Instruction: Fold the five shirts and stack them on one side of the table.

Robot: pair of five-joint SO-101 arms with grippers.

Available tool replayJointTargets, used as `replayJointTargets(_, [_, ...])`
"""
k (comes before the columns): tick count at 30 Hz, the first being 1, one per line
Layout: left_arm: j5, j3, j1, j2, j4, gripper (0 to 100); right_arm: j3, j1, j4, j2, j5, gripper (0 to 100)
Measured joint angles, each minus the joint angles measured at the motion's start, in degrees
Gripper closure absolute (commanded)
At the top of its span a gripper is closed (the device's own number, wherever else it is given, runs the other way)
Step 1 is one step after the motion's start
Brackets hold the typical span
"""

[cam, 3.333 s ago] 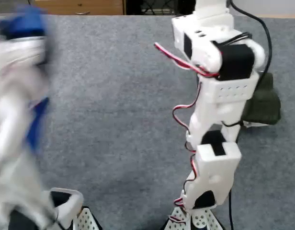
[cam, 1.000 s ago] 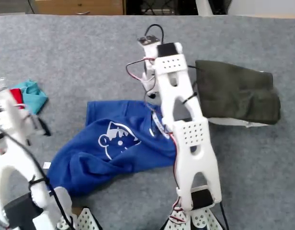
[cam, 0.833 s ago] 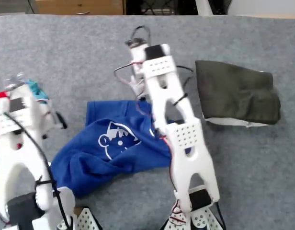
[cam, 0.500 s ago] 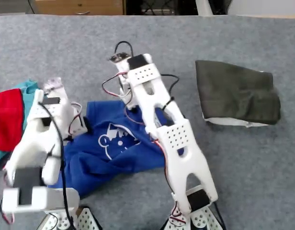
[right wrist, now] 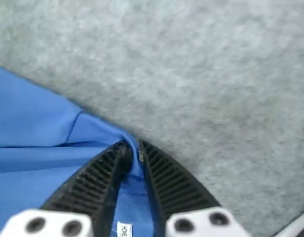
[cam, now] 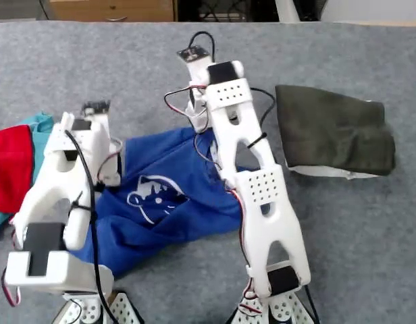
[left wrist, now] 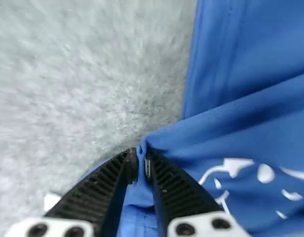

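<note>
A blue shirt (cam: 164,196) with a white bear print lies crumpled across the middle of the grey table (cam: 127,74). My left gripper (left wrist: 140,165) is shut on a fold of the blue shirt (left wrist: 241,123) at its left edge; from above that arm (cam: 73,162) stands at the shirt's left side. My right gripper (right wrist: 133,152) is shut on the blue shirt (right wrist: 38,133) at its far edge, near the collar label. From above the right arm (cam: 242,148) stretches over the shirt's right part. A folded dark green shirt (cam: 333,128) rests at the right.
A red shirt (cam: 9,165) lies on a teal one (cam: 39,125) at the left edge. White cloth (cam: 329,173) peeks from under the green shirt. Both arm bases (cam: 275,307) stand at the near edge. Wooden furniture (cam: 113,9) lines the far side.
The left arm swung in from the left to the shirt's left edge and shut on it. The right arm shifted left, then back right, and its gripper shut on the shirt's far edge.
</note>
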Motion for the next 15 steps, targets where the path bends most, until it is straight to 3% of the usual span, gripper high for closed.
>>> replayJointTargets(6, [-0.53,-5.63,0.00,-7.91,7.21,97,-0.26,2.73,0.00,-0.09,0.00,98.5])
replayJointTargets(9, [-0.44,-5.63,-0.70,-11.08,10.64,97,1.49,7.65,-0.18,-2.20,-1.85,98.5])
replayJointTargets(15, [-1.49,-5.80,-6.51,-16.26,12.31,97,22.24,11.25,-0.26,-15.21,0.70,98.5])
